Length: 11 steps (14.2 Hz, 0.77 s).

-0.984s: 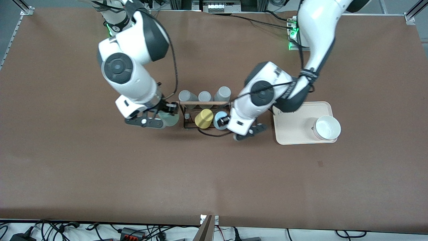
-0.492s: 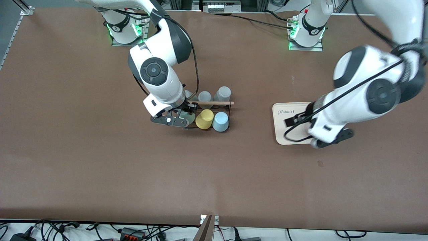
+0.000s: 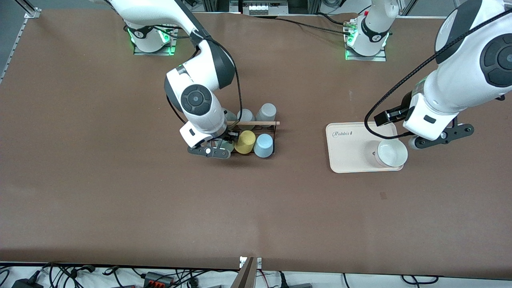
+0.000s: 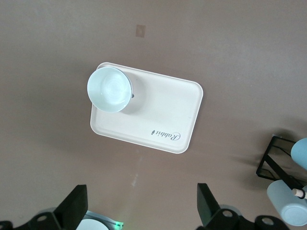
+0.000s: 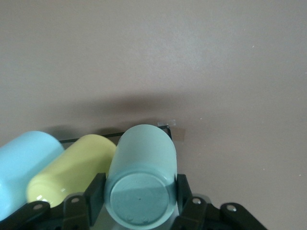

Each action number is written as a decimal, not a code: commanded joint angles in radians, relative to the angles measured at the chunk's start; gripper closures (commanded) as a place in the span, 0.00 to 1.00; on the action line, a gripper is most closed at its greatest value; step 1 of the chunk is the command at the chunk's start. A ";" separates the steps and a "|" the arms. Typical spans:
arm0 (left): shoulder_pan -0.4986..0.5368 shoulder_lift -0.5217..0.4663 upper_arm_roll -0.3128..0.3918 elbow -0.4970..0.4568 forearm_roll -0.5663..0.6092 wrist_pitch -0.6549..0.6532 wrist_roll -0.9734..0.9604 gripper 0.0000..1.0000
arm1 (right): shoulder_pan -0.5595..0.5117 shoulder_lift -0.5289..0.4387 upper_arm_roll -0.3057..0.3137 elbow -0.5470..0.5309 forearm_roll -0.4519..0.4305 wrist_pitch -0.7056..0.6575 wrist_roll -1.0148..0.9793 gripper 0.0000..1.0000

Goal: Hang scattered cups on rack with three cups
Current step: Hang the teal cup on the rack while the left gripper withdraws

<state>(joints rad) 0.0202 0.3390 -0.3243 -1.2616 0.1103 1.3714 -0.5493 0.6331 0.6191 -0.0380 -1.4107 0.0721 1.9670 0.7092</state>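
My right gripper (image 3: pixel 212 151) is shut on the pale mint-green cup (image 5: pixel 141 184) and holds it at the rack's (image 3: pixel 252 123) end toward the right arm, right beside the yellow cup (image 3: pixel 245 142). In the front view only a sliver of the mint cup (image 3: pixel 229 147) shows under the hand. The light blue cup (image 3: pixel 264 145) sits on the rack on the yellow cup's other flank, and shows in the right wrist view (image 5: pixel 24 163) too. My left gripper (image 3: pixel 442 136) is open and empty, high over the cream tray's edge by the white bowl; its fingers (image 4: pixel 74 206) stand wide apart.
Grey cups (image 3: pixel 267 112) hang on the rack's row farther from the front camera. A cream tray (image 3: pixel 348 156) with a white bowl (image 3: pixel 392 153) lies toward the left arm's end of the table. The rack's end (image 4: pixel 268 163) shows in the left wrist view.
My left gripper let go of the light blue cup on the rack and swung away to the tray. My right gripper carried the mint cup in against the rack beside the yellow cup.
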 commanded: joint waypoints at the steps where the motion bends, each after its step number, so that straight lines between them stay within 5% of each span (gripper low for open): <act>1: 0.041 -0.026 -0.019 -0.050 0.017 0.021 0.130 0.00 | 0.025 0.021 -0.010 0.019 -0.017 0.000 0.024 0.54; 2: 0.062 -0.028 -0.019 -0.056 0.017 0.040 0.173 0.00 | 0.025 0.021 -0.010 0.019 -0.017 0.000 0.026 0.48; 4: 0.096 -0.032 -0.021 -0.062 0.016 0.051 0.279 0.00 | 0.023 0.019 -0.010 0.021 -0.012 0.000 0.026 0.07; 5: 0.095 -0.046 -0.022 -0.064 0.016 0.049 0.279 0.00 | 0.014 0.014 -0.011 0.024 -0.011 0.000 0.021 0.00; 11: 0.125 -0.283 -0.044 -0.433 -0.040 0.265 0.285 0.00 | -0.137 -0.084 -0.059 0.108 -0.006 -0.114 -0.126 0.00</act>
<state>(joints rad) 0.1057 0.1977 -0.3569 -1.4984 0.0983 1.5346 -0.2954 0.5926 0.5912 -0.1030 -1.3290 0.0637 1.9293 0.6634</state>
